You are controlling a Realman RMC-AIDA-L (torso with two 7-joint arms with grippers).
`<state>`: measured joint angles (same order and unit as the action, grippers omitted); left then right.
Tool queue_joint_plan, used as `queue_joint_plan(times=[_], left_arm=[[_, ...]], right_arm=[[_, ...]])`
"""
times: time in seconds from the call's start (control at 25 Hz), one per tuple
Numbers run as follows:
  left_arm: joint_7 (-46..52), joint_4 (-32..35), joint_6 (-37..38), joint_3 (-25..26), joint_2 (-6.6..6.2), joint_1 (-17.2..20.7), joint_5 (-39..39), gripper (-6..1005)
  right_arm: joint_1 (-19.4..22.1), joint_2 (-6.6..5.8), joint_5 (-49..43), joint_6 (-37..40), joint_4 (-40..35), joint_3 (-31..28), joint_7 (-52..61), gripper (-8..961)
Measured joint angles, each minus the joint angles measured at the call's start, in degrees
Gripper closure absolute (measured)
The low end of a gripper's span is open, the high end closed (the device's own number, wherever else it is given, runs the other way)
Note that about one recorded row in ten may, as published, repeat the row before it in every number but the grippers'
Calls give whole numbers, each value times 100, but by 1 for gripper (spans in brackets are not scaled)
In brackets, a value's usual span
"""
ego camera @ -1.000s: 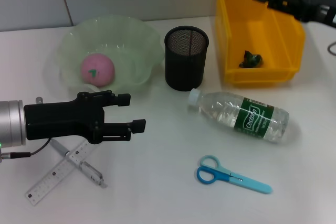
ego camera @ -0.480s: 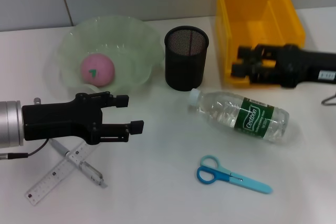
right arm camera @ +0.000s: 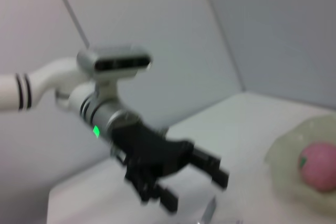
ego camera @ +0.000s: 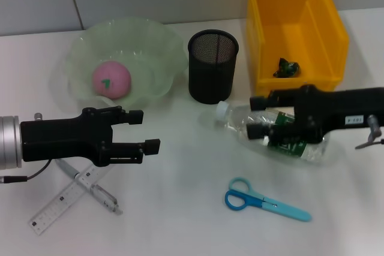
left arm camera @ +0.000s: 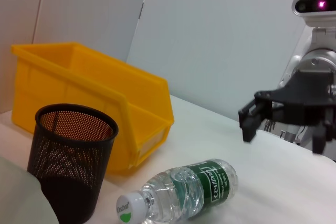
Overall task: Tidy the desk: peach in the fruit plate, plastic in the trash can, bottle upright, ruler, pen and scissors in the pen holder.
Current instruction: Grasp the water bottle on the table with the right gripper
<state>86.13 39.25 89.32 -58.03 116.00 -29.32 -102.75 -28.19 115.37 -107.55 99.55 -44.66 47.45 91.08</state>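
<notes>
Your right gripper (ego camera: pixel 257 116) hovers with jaws spread over the bottle (ego camera: pixel 273 131), lying right of centre, near the trash can (ego camera: pixel 324 25). Straddle its middle squarely before closing. Left gripper (ego camera: pixel 139 130) waits open.

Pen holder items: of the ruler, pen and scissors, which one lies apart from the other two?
The blue scissors, alone on the table below the lying bottle. The ruler and pen cross each other beneath the left pincer.
</notes>
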Motion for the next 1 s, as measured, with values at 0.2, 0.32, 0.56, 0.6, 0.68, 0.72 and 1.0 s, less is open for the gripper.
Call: queue_joint_plan(times=[0.2, 0.32, 0.56, 0.6, 0.68, 0.72, 1.0], left_arm=[[-38, 0, -29, 3, 1, 27, 0, 161], [-52, 2, -41, 3, 2, 27, 0, 161], [-56, 4, -53, 3, 12, 31, 1, 161], [-56, 4, -55, 2, 12, 35, 5, 161], [-57, 3, -60, 2, 12, 43, 14, 161], [-57, 4, -61, 2, 11, 48, 22, 161], [-61, 3, -64, 69, 36, 65, 18, 161]], right_arm=[[-115, 121, -688, -7, -535, 90, 131, 215], [-247, 206, -1113, -20, -1124, 92, 551, 216], [-723, 181, -2138, 112, -1832, 96, 1525, 216], [-806, 172, -2293, 133, -1919, 97, 1655, 216], [-989, 158, -2724, 201, -2139, 98, 1927, 216], [-989, 158, -2724, 201, -2139, 98, 1927, 216], [-1458, 82, -3759, 368, -2313, 99, 2301, 216]])
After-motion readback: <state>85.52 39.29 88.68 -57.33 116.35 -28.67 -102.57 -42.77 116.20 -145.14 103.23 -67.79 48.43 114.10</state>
